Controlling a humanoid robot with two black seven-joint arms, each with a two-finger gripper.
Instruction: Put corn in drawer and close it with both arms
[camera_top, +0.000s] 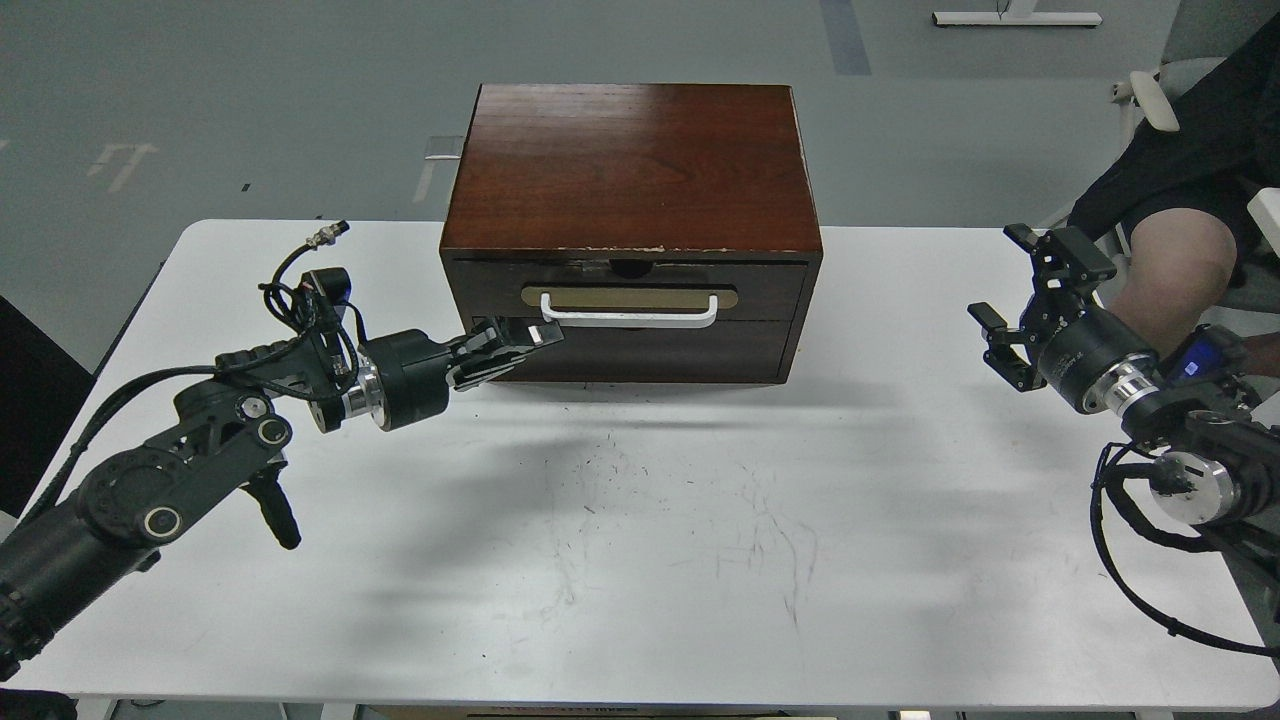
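Fingers of left gripper (530, 338) together by glossy wooden drawer's (628, 292) white bar; right gripper (1020, 305) splayed.

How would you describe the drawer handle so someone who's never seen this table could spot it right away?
A dark reddish-brown wooden cabinet sits at the back middle of the white table. On its front, the upper drawer carries a tan oval plate, and across it runs the white bar handle. It is the only white part of the cabinet; the panel below is plain, and the left gripper is at the handle's left end.
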